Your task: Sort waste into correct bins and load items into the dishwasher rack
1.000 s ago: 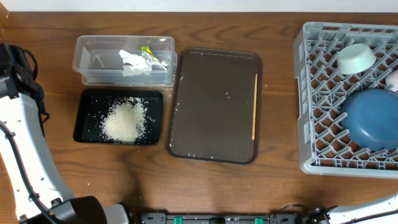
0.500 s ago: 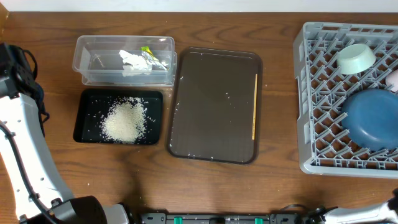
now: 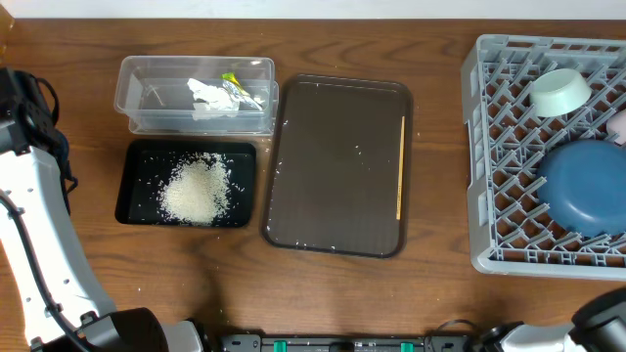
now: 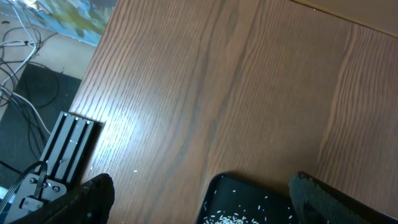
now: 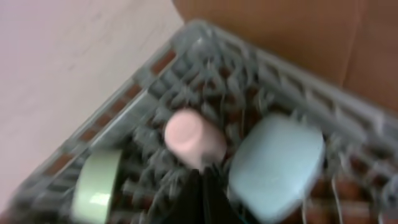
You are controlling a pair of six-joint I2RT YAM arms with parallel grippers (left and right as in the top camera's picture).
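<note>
The clear tub (image 3: 156, 96) holds crumpled white paper (image 3: 207, 95) and a yellow-green wrapper (image 3: 235, 82). The black tray (image 3: 132, 191) below it holds a pile of rice (image 3: 197, 189). A chopstick (image 3: 400, 166) lies on the brown serving tray (image 3: 333, 166). The grey rack (image 3: 504, 117) holds the mint green bowl (image 3: 559, 90), blue plate (image 3: 585, 186) and pink cup (image 3: 618, 125). My left gripper (image 4: 205, 202) is open and empty well to the left of the black tray. My right gripper (image 5: 208, 190) is shut above the rack, near the pink cup (image 5: 193, 138) and light blue bowl (image 5: 277, 165); that view is blurred.
The left arm (image 3: 34, 205) runs down the table's left side. Part of the right arm (image 3: 599, 325) shows at the bottom right corner. A few rice grains lie on the serving tray. In the left wrist view a floor with cables (image 4: 18, 68) lies past the table edge.
The right arm has shifted at the bottom right corner of the overhead view. Nothing on the table has moved.
</note>
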